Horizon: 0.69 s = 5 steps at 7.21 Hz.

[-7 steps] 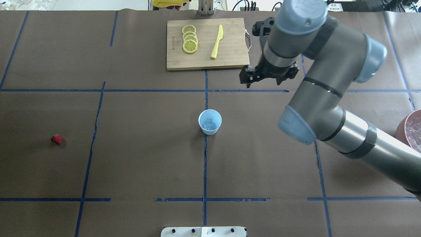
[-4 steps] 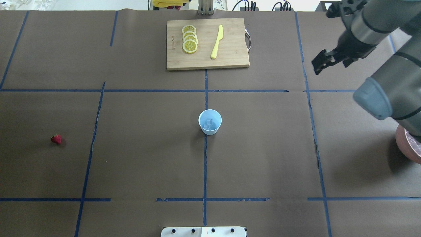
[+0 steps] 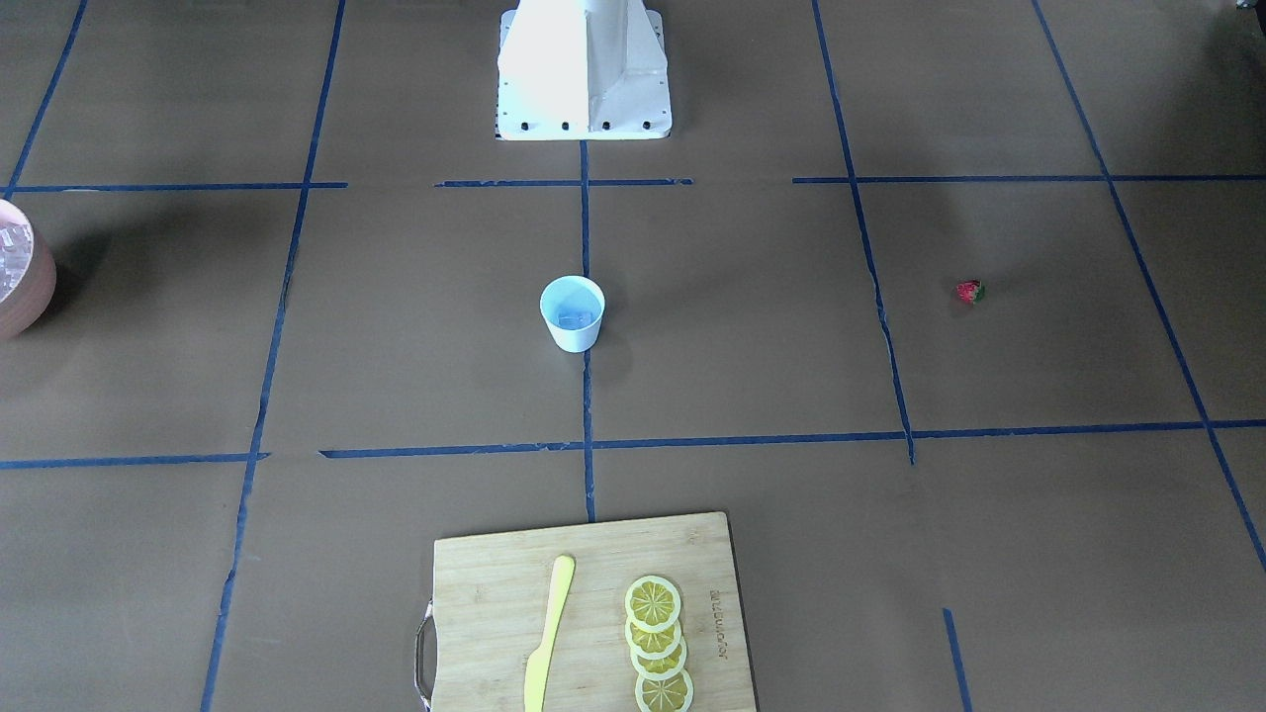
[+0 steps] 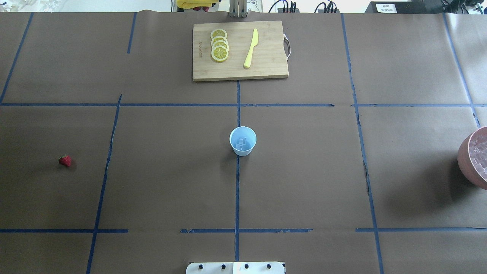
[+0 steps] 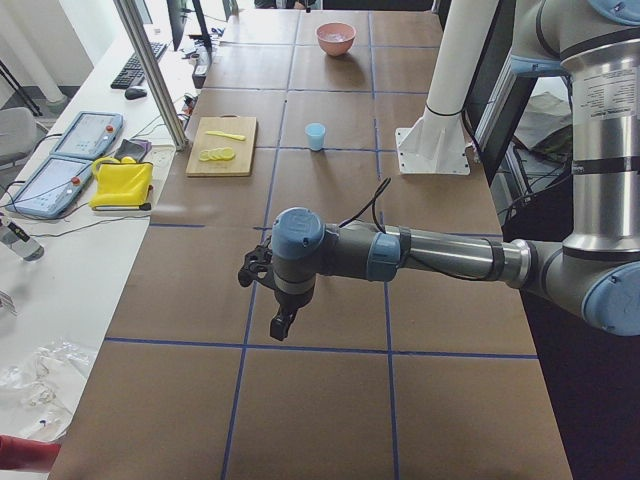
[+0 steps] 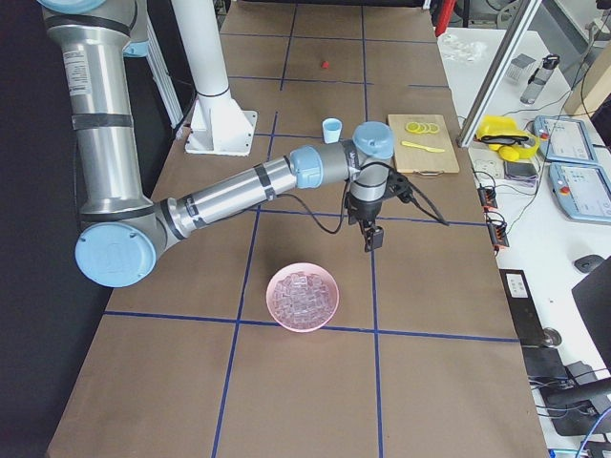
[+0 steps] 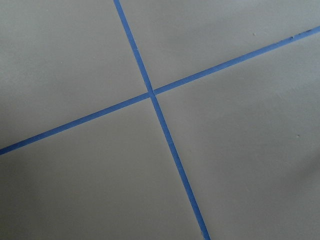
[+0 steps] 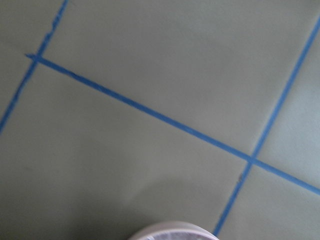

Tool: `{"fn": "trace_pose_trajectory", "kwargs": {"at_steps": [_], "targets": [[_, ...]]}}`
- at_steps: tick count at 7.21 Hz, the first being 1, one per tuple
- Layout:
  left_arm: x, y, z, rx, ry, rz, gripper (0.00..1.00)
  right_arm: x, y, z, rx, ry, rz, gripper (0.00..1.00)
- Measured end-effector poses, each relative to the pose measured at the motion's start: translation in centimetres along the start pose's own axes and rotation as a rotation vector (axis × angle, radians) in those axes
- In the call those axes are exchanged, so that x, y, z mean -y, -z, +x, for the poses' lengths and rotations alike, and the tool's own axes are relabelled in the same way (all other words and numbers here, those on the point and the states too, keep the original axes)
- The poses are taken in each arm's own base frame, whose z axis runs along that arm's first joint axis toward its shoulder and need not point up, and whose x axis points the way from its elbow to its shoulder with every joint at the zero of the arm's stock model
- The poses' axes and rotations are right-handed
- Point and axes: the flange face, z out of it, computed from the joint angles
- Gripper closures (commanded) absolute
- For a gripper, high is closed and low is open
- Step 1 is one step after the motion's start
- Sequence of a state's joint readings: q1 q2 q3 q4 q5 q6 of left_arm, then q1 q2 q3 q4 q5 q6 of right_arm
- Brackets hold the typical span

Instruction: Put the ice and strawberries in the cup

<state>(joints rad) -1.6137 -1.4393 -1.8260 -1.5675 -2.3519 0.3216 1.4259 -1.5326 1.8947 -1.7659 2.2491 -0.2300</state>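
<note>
Cup [image 4: 242, 152] upright, ice [image 4: 241, 144] in | strawberry [image 3: 968, 292] leaves twd robot-L | L end effector [image 5: 283, 325], R end effector [image 6: 370, 239]: gap unclear

the bowl [image 4: 466, 165] is cut by the overhead view's right edge and the front view's left edge; the blurred right wrist view catches only a sliver of its rim. the cutting board [image 3: 593, 593] runs off the front view's bottom edge. the ice [image 4: 241, 144] in the cup [image 4: 242, 152] is too small to count. the left gripper [image 5: 283, 325] and right gripper [image 6: 370, 240] show only from the sides, jaws unreadable.
</note>
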Motion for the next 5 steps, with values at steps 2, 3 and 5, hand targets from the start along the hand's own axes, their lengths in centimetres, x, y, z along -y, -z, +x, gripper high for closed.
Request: {"fn": "trace_pose_trajectory", "kwargs": {"at_steps": [2, 3, 5], "targets": [[0.3, 0.4, 0.3, 0.005, -0.014, 0.014, 0.00, -10.0, -1.2, 6.5, 0.002, -0.059, -0.039, 0.01], [0.5, 0.5, 0.4, 0.007, -0.019, 0.020, 0.00, -14.7, -2.3, 8.6, 0.026, -0.136, -0.057, 0.01], [0.7, 0.6, 0.5, 0.006, -0.021, 0.026, 0.00, -19.8, -3.5, 9.5, 0.087, -0.248, -0.056, 0.01]]}}
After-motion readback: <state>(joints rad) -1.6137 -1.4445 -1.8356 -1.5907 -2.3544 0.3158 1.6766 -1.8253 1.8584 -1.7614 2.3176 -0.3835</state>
